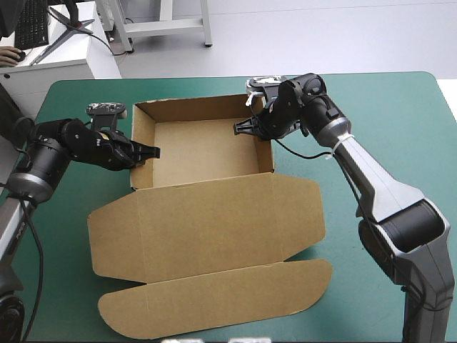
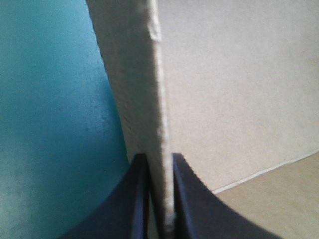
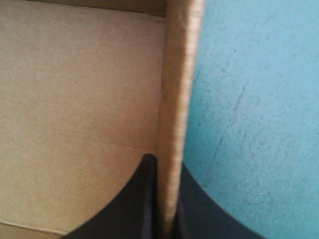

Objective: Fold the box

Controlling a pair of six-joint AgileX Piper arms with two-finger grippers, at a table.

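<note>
Where end effectors (image 2: 159, 158) (image 3: 166, 162) pinch, box (image 1: 203, 146) stands.

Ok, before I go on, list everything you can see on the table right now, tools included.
box: one, brown, mid-table; an open tray with raised walls toward the far edge, its lid and end flap lying flat toward the near edge.
table cover: one, teal-green, under the box and showing on all sides of it.
left tool: one, black fingers, shut on the tray's left wall, one finger inside the wall and one outside.
right tool: one, black fingers, shut on the tray's right wall near its far corner, one finger on each side of the wall.
</note>
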